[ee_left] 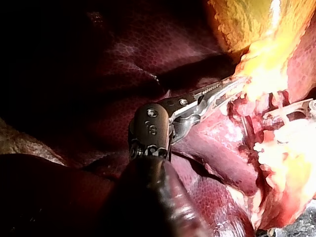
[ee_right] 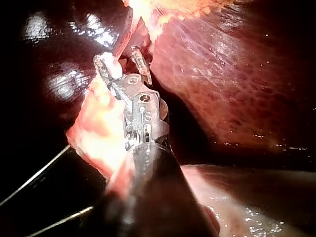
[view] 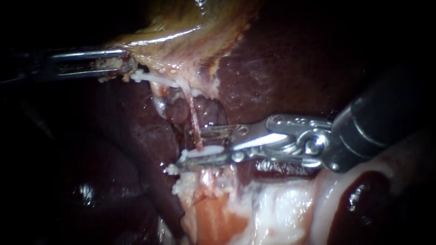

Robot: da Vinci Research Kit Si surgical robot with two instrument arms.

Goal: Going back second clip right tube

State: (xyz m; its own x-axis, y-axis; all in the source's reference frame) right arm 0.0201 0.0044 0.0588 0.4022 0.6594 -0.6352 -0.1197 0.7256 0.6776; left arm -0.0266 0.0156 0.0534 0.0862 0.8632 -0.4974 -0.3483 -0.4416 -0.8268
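Two jaw pairs: left instrument [view: 120,63] clamps gallbladder [view: 181,25] edge, right instrument [view: 193,147] stands open astride the tube [view: 193,119].

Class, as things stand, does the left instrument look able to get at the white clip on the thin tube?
Probably not: the left instrument has its jaws shut on the gallbladder, and the right instrument straddles the tube with open jaws beside the clip.
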